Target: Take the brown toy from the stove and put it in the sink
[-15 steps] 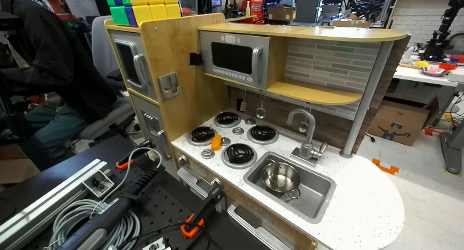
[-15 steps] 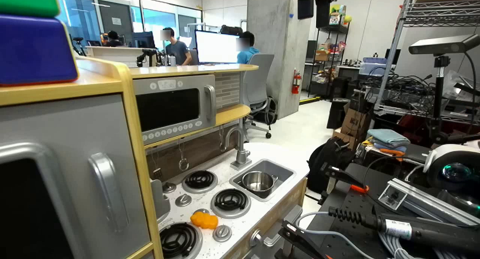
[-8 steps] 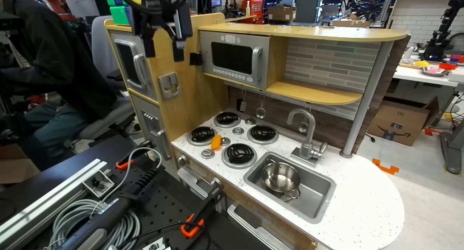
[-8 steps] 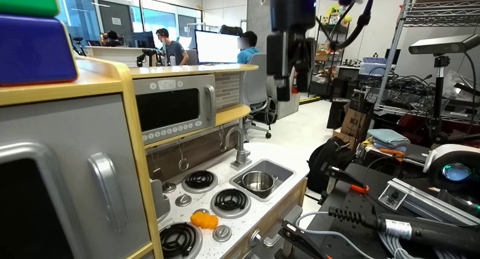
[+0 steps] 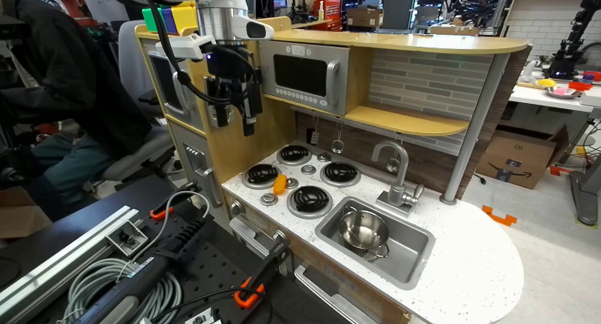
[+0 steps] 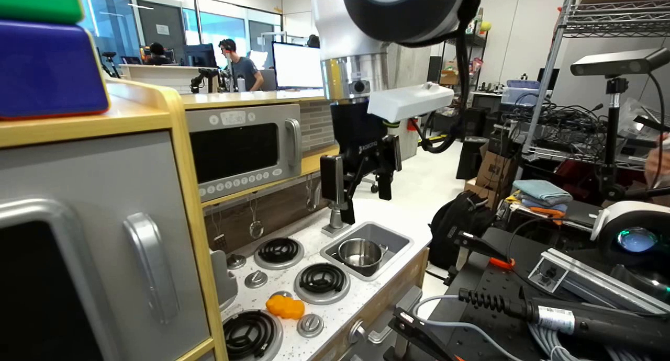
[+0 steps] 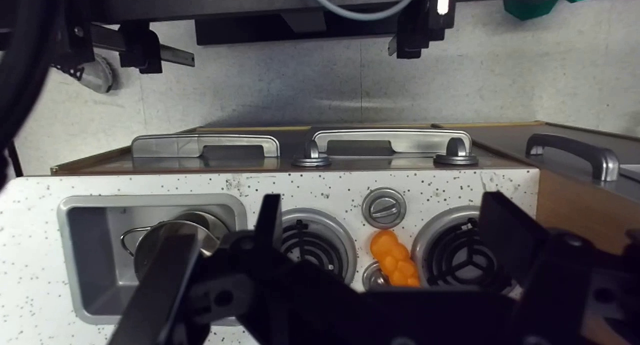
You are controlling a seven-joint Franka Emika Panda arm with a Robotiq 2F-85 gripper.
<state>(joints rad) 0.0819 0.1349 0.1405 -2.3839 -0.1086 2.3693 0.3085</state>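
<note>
An orange toy [image 5: 280, 184] with a bumpy shape lies on the white stove [image 5: 310, 179], between two black burners and beside the knobs. It also shows in an exterior view [image 6: 286, 307] and in the wrist view [image 7: 393, 257], where my gripper's body hides its lower end. No brown toy shows. The grey sink [image 5: 408, 253] is along the same counter; its rim shows in the wrist view [image 7: 150, 200]. My gripper [image 5: 235, 127] is open and empty, pointing down, well above the counter. In the wrist view the toy lies between the spread fingers [image 7: 382, 200], farther below.
A silver pot [image 5: 364, 231] stands in the sink. A curved faucet [image 5: 399, 173] rises behind the sink. A microwave [image 5: 305, 75] and a wooden shelf [image 5: 408, 119] overhang the back. A tall wooden cabinet side [image 5: 277, 98] borders the stove. Hanging utensils [image 5: 337, 145] are behind the burners.
A second ago the arm was out of both exterior views. It has come in from above and lowered toward the counter. The toy and the pot have not moved.
</note>
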